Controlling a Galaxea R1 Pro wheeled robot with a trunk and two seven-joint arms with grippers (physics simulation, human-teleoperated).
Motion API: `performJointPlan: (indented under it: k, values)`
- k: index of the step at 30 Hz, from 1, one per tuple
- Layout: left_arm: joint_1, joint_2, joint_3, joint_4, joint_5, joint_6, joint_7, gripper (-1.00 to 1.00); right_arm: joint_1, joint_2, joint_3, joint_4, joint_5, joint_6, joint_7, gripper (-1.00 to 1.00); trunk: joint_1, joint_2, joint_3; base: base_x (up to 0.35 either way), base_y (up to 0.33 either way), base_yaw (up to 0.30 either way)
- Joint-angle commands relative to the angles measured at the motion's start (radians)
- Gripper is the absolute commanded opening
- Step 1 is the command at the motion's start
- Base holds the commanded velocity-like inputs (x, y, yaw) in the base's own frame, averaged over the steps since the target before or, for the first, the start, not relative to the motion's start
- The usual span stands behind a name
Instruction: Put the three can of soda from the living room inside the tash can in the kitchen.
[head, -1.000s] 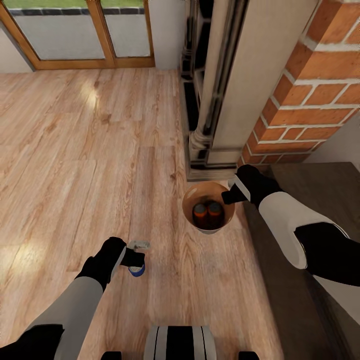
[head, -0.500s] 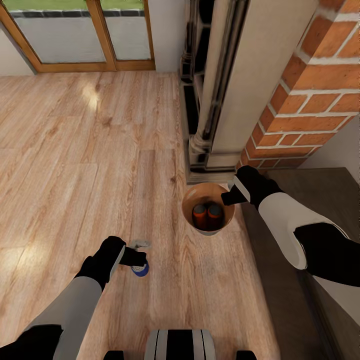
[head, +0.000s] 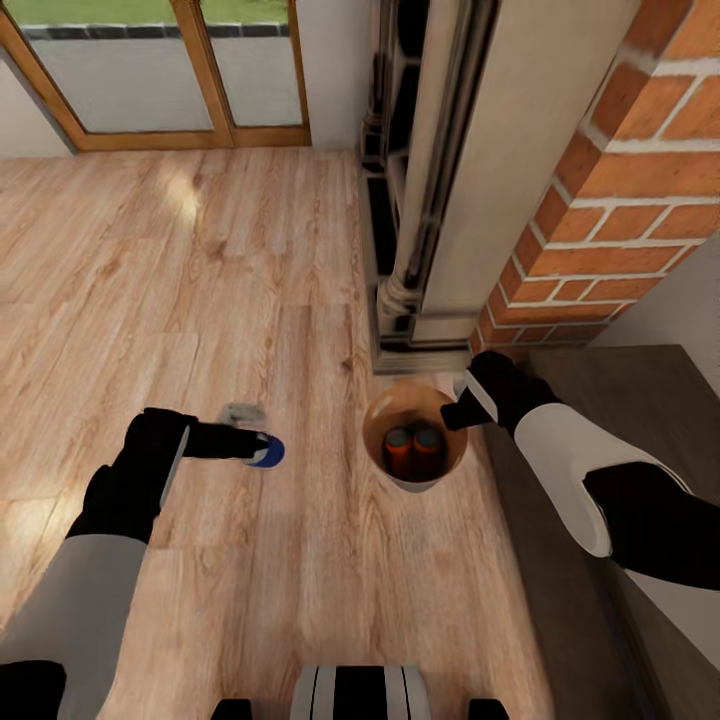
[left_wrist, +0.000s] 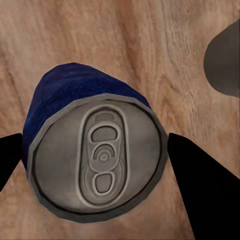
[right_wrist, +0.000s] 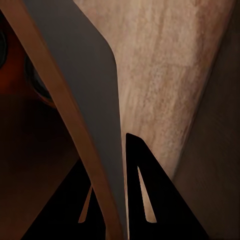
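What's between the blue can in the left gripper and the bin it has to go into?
Nothing visible. The blue can sits in the left gripper, with bare wood floor between it and the bin. The right gripper pinches the bin's right rim, and two orange cans lie inside.

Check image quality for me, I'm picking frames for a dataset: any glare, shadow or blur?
Head view: sharp, bright sun patches on the floor. Left wrist view: blue can crisp, evenly lit. Right wrist view: dim, bin wall close and soft-edged, interior in deep shadow.

Plank floor (head: 200, 280), brick chimney (head: 620, 200)
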Motion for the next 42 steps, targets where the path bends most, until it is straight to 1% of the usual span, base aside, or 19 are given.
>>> performJointPlan:
  k: [1,5,7,8,12,14,16,18,20,21,24,26,27,29,31,32,34,38,42]
  values:
    - [-0.005,0.008,-0.007,-0.036,-0.002,0.001,-0.033,-1.00,0.005,0.001,-0.005,0.000,-0.018,0.001,0.006,-1.00,-0.004,0.007,0.003,0.000,0.000,0.000]
    - [-0.018,0.024,-0.034,-0.120,-0.004,0.001,-0.121,-1.00,0.018,0.001,-0.004,0.000,-0.018,0.001,0.006,-1.00,-0.019,0.035,0.016,0.000,0.000,0.000]
    - [-0.022,0.042,-0.042,-0.165,-0.004,0.001,-0.234,-1.00,0.028,0.008,-0.004,0.004,-0.018,0.001,0.006,-1.00,-0.027,0.049,0.022,0.000,0.000,0.000]
    - [-0.023,0.047,-0.043,-0.175,-0.004,0.001,-0.262,-1.00,0.029,0.011,-0.004,0.005,-0.018,0.001,0.006,-1.00,-0.031,0.056,0.025,0.000,0.000,0.000]
    - [-0.024,0.079,-0.045,-0.253,-0.004,0.001,-0.463,-1.00,0.035,0.040,-0.004,0.006,-0.018,0.001,0.006,-1.00,-0.046,0.084,0.038,0.000,0.000,0.000]
    - [-0.024,0.081,-0.045,-0.265,-0.004,0.001,-0.506,-1.00,0.036,0.049,-0.004,0.006,-0.018,0.001,0.005,-1.00,-0.054,0.098,0.044,0.000,0.000,0.000]
    - [-0.024,0.078,-0.053,-0.279,-0.003,0.001,-0.576,-1.00,0.036,0.072,-0.004,0.006,-0.018,0.001,-0.001,-1.00,-0.061,0.112,0.050,0.000,0.000,0.000]
    - [-0.024,0.072,-0.067,-0.282,-0.003,0.001,-0.598,-1.00,0.036,0.084,-0.003,0.006,-0.018,0.001,-0.003,-1.00,-0.069,0.126,0.056,0.000,0.000,0.000]
    - [-0.026,0.057,-0.087,-0.283,-0.002,0.001,-0.609,-1.00,0.036,0.092,-0.003,0.006,-0.018,0.001,-0.004,-1.00,-0.077,0.140,0.063,0.000,0.000,0.000]
    - [-0.031,0.024,-0.114,-0.282,-0.004,0.001,-0.616,-1.00,0.036,0.100,-0.003,0.007,-0.018,0.001,-0.005,-1.00,-0.081,0.147,0.066,0.000,0.000,0.000]
    - [-0.038,-0.023,-0.170,-0.274,-0.020,0.001,-0.618,-1.00,0.038,0.108,-0.003,0.007,-0.018,0.001,-0.006,-1.00,-0.092,0.168,0.075,0.000,0.000,0.000]
    - [-0.041,-0.056,-0.195,-0.265,-0.055,0.001,-0.618,-1.00,0.039,0.113,-0.002,0.008,-0.018,0.001,-0.006,-1.00,-0.096,0.175,0.078,0.000,0.000,0.000]
    - [-0.042,-0.081,-0.204,-0.254,-0.087,0.001,-0.618,-1.00,0.039,0.117,-0.002,0.008,-0.018,0.001,-0.006,-1.00,-0.096,0.175,0.078,0.000,0.000,0.000]
    - [-0.043,-0.118,-0.212,-0.235,-0.138,0.001,-0.618,-1.00,0.040,0.121,-0.002,0.008,-0.018,0.001,-0.007,-1.00,-0.096,0.175,0.078,0.000,0.000,0.000]
    - [-0.043,-0.138,-0.215,-0.224,-0.165,0.001,-0.618,-1.00,0.040,0.123,-0.001,0.008,-0.018,0.001,-0.008,-1.00,-0.096,0.175,0.078,0.000,0.000,0.000]
    - [-0.044,-0.158,-0.217,-0.214,-0.193,0.001,-0.618,-1.00,0.041,0.124,-0.001,0.008,-0.018,0.001,-0.009,-1.00,-0.096,0.175,0.078,0.000,0.000,0.000]
    - [-0.044,-0.174,-0.220,-0.206,-0.210,0.001,-0.617,-1.00,0.041,0.125,0.000,0.007,-0.018,0.001,-0.009,-1.00,-0.096,0.175,0.078,0.000,0.000,0.000]
    - [-0.045,-0.181,-0.221,-0.199,-0.246,0.001,-0.615,-1.00,0.042,0.126,0.000,0.007,-0.018,0.001,-0.008,-1.00,-0.096,0.175,0.078,0.000,0.000,0.000]
    - [-0.046,-0.193,-0.219,-0.194,-0.330,0.001,-0.614,-1.00,0.042,0.130,0.000,0.007,-0.018,0.001,-0.008,-1.00,-0.096,0.175,0.078,0.000,0.000,0.000]
